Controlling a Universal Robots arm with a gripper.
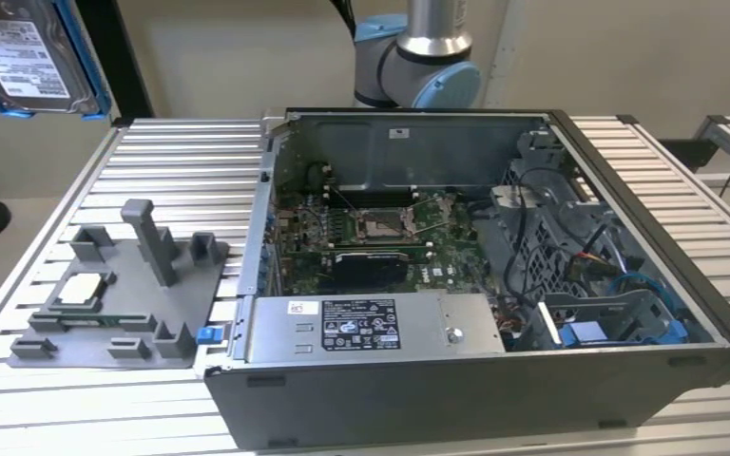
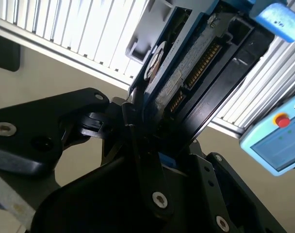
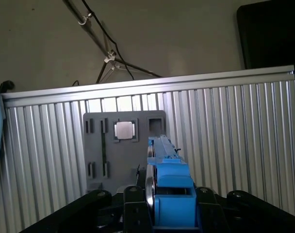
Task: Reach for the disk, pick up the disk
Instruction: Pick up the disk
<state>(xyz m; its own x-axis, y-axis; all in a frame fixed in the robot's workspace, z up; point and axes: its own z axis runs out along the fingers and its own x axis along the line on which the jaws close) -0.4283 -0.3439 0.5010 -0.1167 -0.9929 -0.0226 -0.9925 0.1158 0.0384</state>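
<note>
One disk (image 1: pixel 31 59), one tray (image 1: pixel 137 306), one chip (image 1: pixel 83 290), one open case (image 1: pixel 467 399) and one arm (image 1: pixel 422 47) are shown.

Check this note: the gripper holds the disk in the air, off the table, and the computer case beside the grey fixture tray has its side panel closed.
Wrong on the case: the computer case is open, and the exterior view looks straight in at its motherboard. The rest holds: the gripper has the disk in the air, off the table, the case beside the grey fixture tray.
</note>
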